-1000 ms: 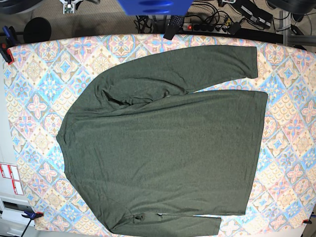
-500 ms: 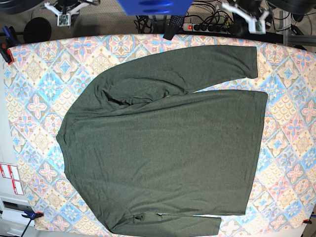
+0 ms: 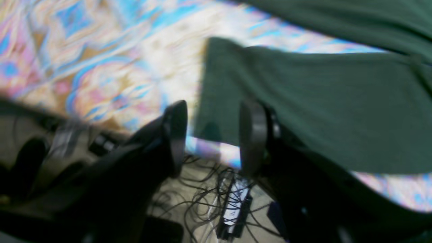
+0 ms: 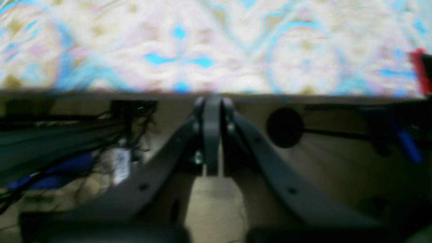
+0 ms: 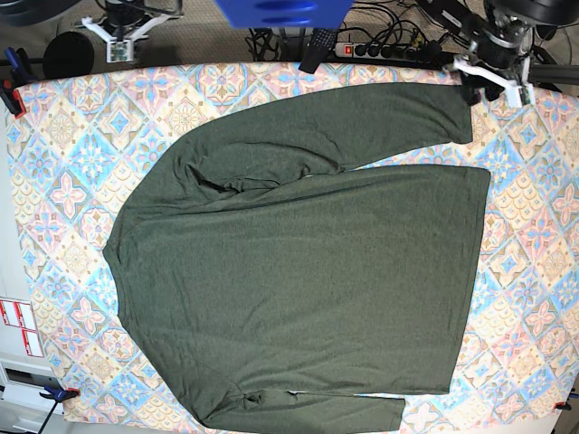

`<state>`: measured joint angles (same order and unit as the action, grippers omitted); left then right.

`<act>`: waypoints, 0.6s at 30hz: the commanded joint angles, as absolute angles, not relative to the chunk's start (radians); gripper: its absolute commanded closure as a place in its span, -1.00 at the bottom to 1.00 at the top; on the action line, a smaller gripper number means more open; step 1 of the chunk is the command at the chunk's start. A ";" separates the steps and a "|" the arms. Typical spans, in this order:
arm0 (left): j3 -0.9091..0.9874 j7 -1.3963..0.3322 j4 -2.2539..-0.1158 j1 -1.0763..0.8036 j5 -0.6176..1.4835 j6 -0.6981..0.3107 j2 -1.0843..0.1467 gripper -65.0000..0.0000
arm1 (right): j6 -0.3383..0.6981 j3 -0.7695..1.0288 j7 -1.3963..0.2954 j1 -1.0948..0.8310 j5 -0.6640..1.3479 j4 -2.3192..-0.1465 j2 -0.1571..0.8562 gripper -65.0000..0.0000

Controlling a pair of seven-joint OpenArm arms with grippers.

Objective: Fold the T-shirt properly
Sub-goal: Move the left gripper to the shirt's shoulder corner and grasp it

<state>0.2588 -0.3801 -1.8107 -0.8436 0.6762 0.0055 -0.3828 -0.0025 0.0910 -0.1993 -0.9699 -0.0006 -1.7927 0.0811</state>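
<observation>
Olive-green T-shirt (image 5: 308, 271) lies flat on the patterned table cover (image 5: 72, 181), its long axis across the base view: collar at that view's left, hem at its right. Left gripper (image 3: 212, 135) hovers with jaws parted by the upper sleeve's cuff (image 3: 216, 87). Right gripper (image 4: 212, 111), jaws pressed together, sits off the table edge

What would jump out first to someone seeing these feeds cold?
The big olive T-shirt spread flat across most of the patterned table, collar toward the base view's left, one long sleeve along the far edge. Next, the left claw, open, beside that sleeve's cuff at the table's far right corner. The right claw, shut, sits just off the table's far edge.
</observation>
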 commanded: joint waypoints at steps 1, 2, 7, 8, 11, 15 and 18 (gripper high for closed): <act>0.275 -0.383 -1.799 -0.826 0.691 -0.002 -0.397 0.16 | -0.007 0.084 -0.183 -0.986 -0.004 -1.807 0.084 1.00; 0.278 -0.400 -1.774 -0.805 0.699 -0.002 -0.398 0.15 | -0.007 0.074 -0.183 -0.986 -0.004 -1.807 0.084 1.00; 0.278 -0.469 -1.724 -0.748 0.708 -0.002 -0.400 0.14 | -0.007 0.047 -0.183 -0.986 -0.004 -1.805 0.084 1.00; 0.278 -0.479 -1.722 -0.737 0.707 -0.002 -0.400 0.14 | -0.007 0.042 -0.183 -0.986 -0.004 -1.805 0.084 1.00; 0.275 -0.507 -1.699 -0.720 0.708 -0.002 -0.398 0.14 | -0.007 0.035 -0.183 -0.986 -0.004 -1.805 0.084 1.00; 0.274 -0.513 -1.647 -0.694 0.708 -0.004 -0.397 0.07 | -0.007 0.036 -0.183 -0.986 -0.004 -1.805 0.084 1.00; 0.274 -0.510 -1.615 -0.690 0.708 -0.004 -0.397 -0.09 | -0.007 0.036 -0.183 -0.984 -0.004 -1.805 0.084 1.00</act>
